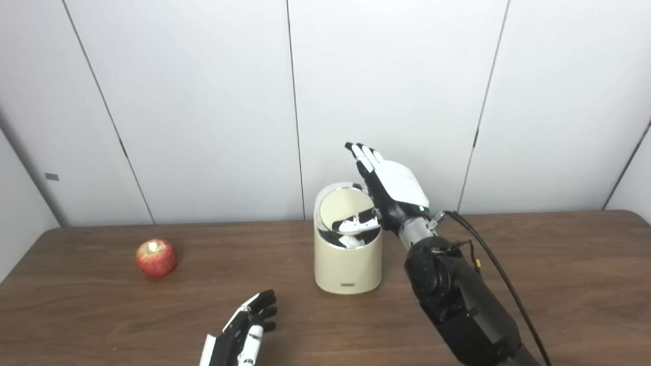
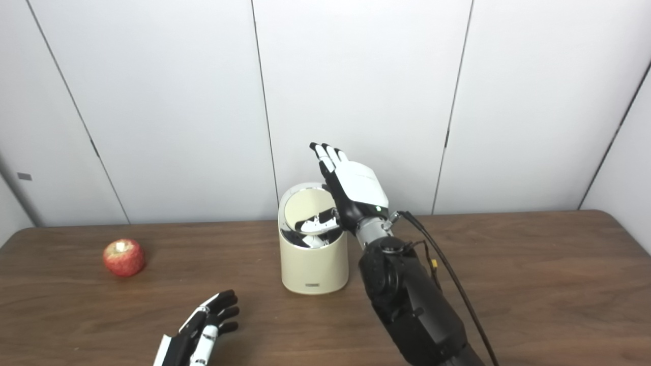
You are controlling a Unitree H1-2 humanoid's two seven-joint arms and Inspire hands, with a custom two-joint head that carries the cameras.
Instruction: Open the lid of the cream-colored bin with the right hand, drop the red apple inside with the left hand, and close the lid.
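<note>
Right hand (image 1: 391,185) is up beside the cream-colored bin (image 1: 347,264), just at its right rim, fingers stretched out straight and apart, pointing upward, gripping nothing. The bin's shiny lid (image 1: 346,208) is tilted, its reflective face turned this way and mirroring the hand; whether the hand actually touches it, I cannot tell. The bin stands mid-table toward the far edge of the brown wooden table (image 1: 559,284). Over on the far left, well apart from the bin, sits the red apple (image 1: 156,257), untouched. The left hand (image 1: 249,325) lies low at the near edge, fingers loosely curled but apart, holding nothing.
</note>
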